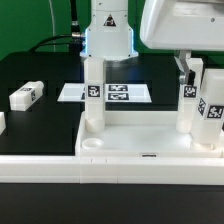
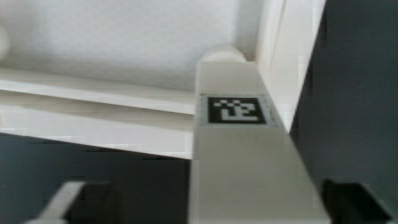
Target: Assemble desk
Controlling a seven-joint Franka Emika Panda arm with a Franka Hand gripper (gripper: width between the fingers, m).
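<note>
The white desk top (image 1: 120, 140) lies in front, its raised rim showing. One tagged white leg (image 1: 92, 95) stands upright in it on the exterior view's left. Two more tagged legs (image 1: 188, 100) (image 1: 212, 108) stand close together at its right end. My gripper (image 1: 192, 68) hangs over that right pair. In the wrist view a tagged leg (image 2: 240, 150) stands between my fingers (image 2: 68, 205) at the tray's corner rim (image 2: 107, 95). My gripper (image 2: 214, 208) is open, with a dark gap on either side of the leg, wider on one side.
Another loose tagged leg (image 1: 25, 95) lies on the black table at the exterior view's left, with a white piece (image 1: 2, 122) at the very edge. The marker board (image 1: 118, 92) lies flat behind the desk top, in front of the arm's base (image 1: 105, 35).
</note>
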